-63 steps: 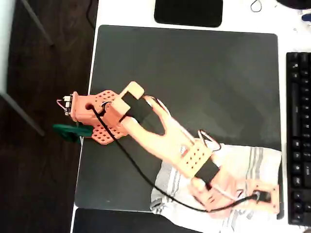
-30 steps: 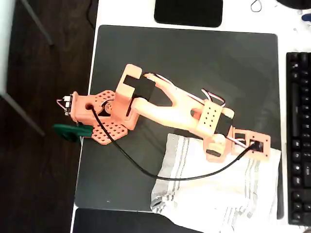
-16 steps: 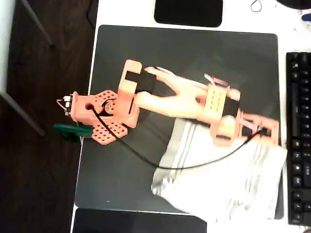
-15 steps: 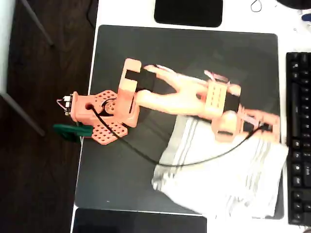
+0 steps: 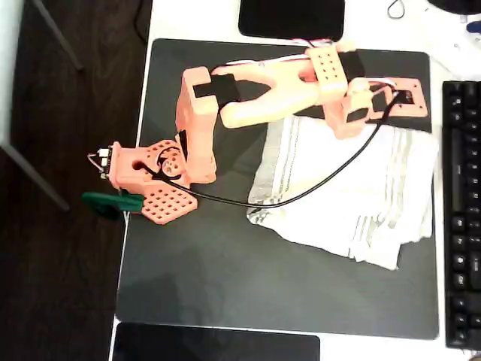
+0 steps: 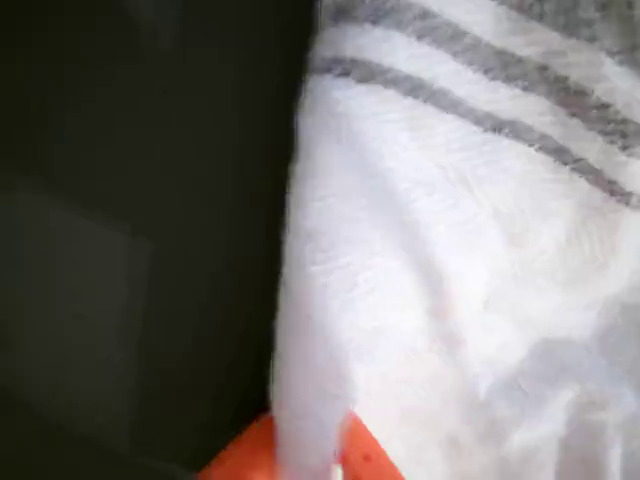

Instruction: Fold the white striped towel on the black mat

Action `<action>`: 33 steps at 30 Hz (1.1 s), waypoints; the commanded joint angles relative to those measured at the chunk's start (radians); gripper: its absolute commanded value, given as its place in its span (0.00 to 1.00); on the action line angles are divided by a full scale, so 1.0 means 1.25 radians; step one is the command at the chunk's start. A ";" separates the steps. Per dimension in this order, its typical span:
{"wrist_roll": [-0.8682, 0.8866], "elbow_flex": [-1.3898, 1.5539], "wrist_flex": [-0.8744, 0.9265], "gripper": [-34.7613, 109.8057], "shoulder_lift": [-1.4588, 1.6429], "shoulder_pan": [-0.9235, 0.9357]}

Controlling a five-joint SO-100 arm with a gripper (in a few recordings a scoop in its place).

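Observation:
The white striped towel (image 5: 353,192) lies rumpled on the right half of the black mat (image 5: 218,286), grey stripe bands at its left side and towards its right. My orange gripper (image 5: 347,126) sits at the towel's far edge, near the mat's top right, shut on the cloth. In the wrist view a fold of the towel (image 6: 450,280) hangs pinched between the orange fingertips (image 6: 355,455) of the gripper (image 6: 305,462), with the mat (image 6: 130,200) dark on the left.
A black keyboard (image 5: 462,210) runs along the right edge. Glossy black pads lie beyond the mat's top (image 5: 293,16) and bottom (image 5: 218,347). The arm's base (image 5: 150,180) and a green clamp (image 5: 105,203) stand at the mat's left edge. A black cable (image 5: 301,197) crosses the towel.
The arm swung from the mat's near right corner to its far right, carrying the towel's edge with it. The towel shifted up the mat, off the bottom edge.

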 commanded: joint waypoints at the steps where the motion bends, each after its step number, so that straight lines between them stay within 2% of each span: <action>1: 0.031 0.002 0.009 0.33 0.081 0.007; 5: 0.064 0.063 0.025 0.38 0.202 0.069; 9: 0.032 0.171 0.034 0.38 0.342 0.146; 17: -0.017 0.477 0.000 0.27 0.677 0.252; 22: -0.021 0.634 0.071 0.24 0.875 0.239; 26: 0.050 0.664 0.201 0.24 0.881 0.162; 28: 0.077 0.679 0.222 0.24 0.868 0.139; 30: 0.086 0.717 0.202 0.24 0.850 0.128; 33: 0.076 0.805 0.094 0.24 0.812 0.131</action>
